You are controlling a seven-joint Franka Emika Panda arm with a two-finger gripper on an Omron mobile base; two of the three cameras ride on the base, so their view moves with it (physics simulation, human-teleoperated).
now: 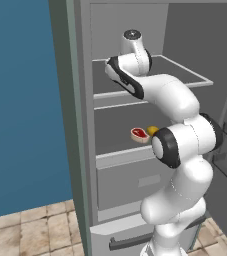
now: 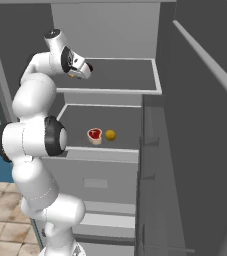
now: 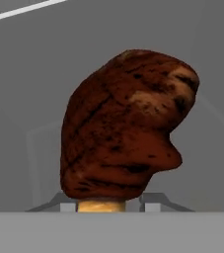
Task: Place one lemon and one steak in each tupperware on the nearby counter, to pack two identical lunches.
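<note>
One steak (image 2: 94, 135), one lemon (image 2: 110, 135) and one brown cooked piece of meat (image 3: 126, 123) can be counted.

The steak lies flat on the middle shelf (image 2: 110, 115) of the open fridge (image 1: 80, 150), red face up with its pale fat rim showing around the side. It sits close to the shelf's front edge, about midway along it. Its long axis seems to run roughly along that front edge, though it is too small to be sure. The lemon is on the same shelf, just beside the steak on the side toward the open door (image 2: 200, 150). It looks nearly round, so which way it points cannot be told. In the left base view the steak (image 1: 139, 134) and lemon (image 1: 152, 130) show just past the arm's elbow.

The arm reaches up into the fridge, with the tool (image 2: 82, 71) over the upper shelf (image 2: 135, 75), near that shelf's front edge and toward its left side.

In the hand view the brown piece sits very close to the camera. It is dark and seared, with paler streaks near its top. Its long axis runs from the bottom of that view to the top, leaning to the upper right, and a pale tan stub is at its lower end. That stub sits between two grey parts at the bottom of the view. Whether the tool is closed on it or merely around it cannot be told.
</note>
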